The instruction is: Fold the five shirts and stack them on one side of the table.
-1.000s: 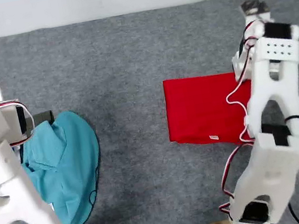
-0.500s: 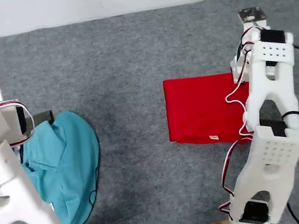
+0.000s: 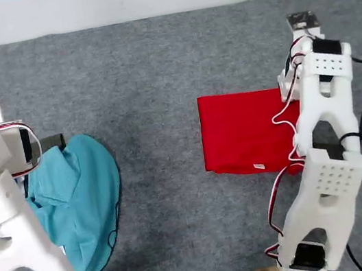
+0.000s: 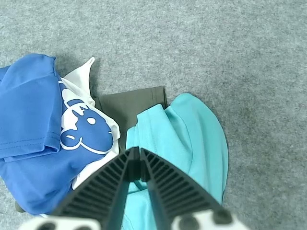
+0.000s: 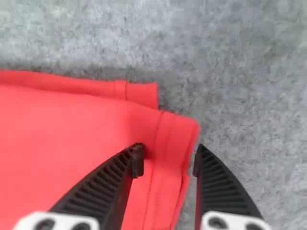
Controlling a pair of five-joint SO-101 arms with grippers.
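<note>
The right arm reaches forward, wrist tipped down. The right fingers are parted, empty, and straddle the far hemmed corner of the folded red cotton shirt, which lies flat, long side across the grey felt desk. The left fingers are closed and empty above a crumpled teal shirt, beside a blue printed shirt.

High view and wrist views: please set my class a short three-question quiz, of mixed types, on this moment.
1. True or false: the left gripper is open.
2. The right gripper straddles which part of the red shirt? A. its edge by a corner B. its middle C. its collar
3. Fill in: the unfolded shirt by the left arm in the high view is ___.
Key: 1 false; 2 A; 3 teal, the teal shirt.
</note>
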